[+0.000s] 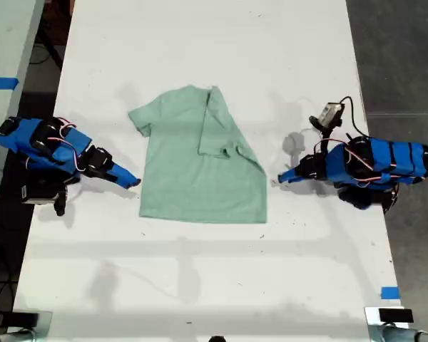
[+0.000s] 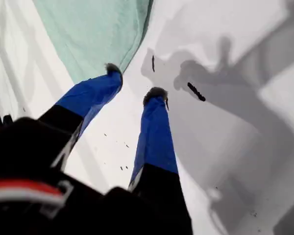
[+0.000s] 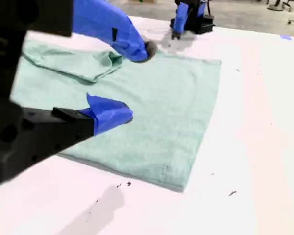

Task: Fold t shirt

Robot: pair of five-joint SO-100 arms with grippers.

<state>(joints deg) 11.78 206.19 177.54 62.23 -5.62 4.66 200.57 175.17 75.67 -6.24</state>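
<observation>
Shirt: t shirt is laid mid-table, one side folded over | feel: likely soft, light, floppy; best pinched at a hem corner | my first gripper and my second gripper: jaws apart, nothing held.

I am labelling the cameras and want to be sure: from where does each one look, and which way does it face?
Exterior view: overhead, looking straight down on the white table, the t shirt and both blue arms.
First wrist view: rides on my first gripper, facing down at a shirt corner; its open fingers show.
Second wrist view: rides on my second gripper, looking across the shirt toward the other arm.
All three views share the t shirt.
</observation>
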